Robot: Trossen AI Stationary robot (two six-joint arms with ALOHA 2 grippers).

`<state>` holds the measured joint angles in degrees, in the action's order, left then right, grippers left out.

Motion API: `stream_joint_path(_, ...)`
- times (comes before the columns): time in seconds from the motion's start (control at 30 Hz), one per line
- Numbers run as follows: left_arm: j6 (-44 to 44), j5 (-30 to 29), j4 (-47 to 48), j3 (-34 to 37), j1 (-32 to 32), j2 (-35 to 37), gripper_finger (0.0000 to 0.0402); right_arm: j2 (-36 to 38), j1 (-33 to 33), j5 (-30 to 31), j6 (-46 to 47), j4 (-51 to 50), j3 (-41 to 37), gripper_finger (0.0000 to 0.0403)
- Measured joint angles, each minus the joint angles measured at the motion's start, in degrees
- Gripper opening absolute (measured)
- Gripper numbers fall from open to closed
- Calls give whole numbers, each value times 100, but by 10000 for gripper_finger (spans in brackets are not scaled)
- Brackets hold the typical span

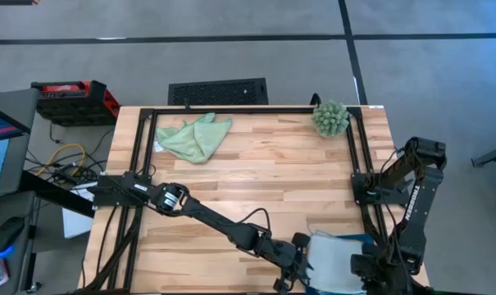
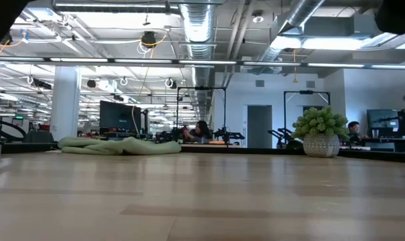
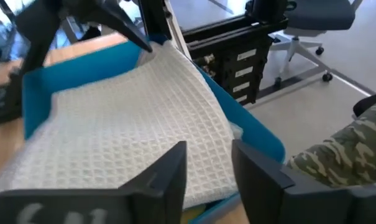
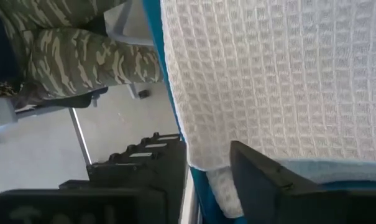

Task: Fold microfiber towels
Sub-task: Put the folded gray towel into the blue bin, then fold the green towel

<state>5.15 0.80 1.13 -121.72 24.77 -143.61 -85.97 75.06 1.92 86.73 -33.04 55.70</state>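
A pale waffle-weave microfiber towel (image 3: 125, 130) lies folded on a teal tray (image 3: 82, 71) at the table's near right (image 1: 334, 260). My left gripper (image 3: 209, 168) is open, its fingers standing over the towel's edge toward the table's left. My right gripper (image 4: 203, 199) is open at the towel's opposite edge (image 4: 206, 158); only one finger (image 4: 268, 180) shows plainly. Whether either touches the towel does not show. A light green towel (image 1: 194, 138) lies crumpled at the far left (image 2: 122, 145).
A spiky green ball plant (image 1: 331, 119) stands at the far right corner (image 2: 319, 130). A black frame (image 1: 248, 110) runs along the table's sides. A person in camouflage trousers (image 3: 343, 149) sits close to the near right edge. Bare wood (image 1: 264, 172) fills the middle.
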Motion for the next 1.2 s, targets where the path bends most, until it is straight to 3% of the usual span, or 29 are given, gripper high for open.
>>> stream_joint_path(0.13,295,-4,101,-2,-28,28,152,3,-104,-279,-11,9,0,192)
stream_joint_path(0.23,359,-72,755,-215,-64,123,157,58,-192,-310,-118,50,0,207)
stream_joint_path(0.43,-87,-468,3370,-1348,-203,185,158,473,-285,367,-935,3,2,219)
stream_joint_path(0.6,-449,-1018,4791,-1198,-372,713,158,893,-502,1364,-2149,8,7,219)
stream_joint_path(0.8,-957,-2111,6369,-1208,-641,1109,158,1180,-922,1940,-3183,-591,7,219)
stream_joint_path(1.2,-1823,-2414,8961,-1199,-1391,1272,158,1423,-2338,2823,-4516,-1474,7,218)
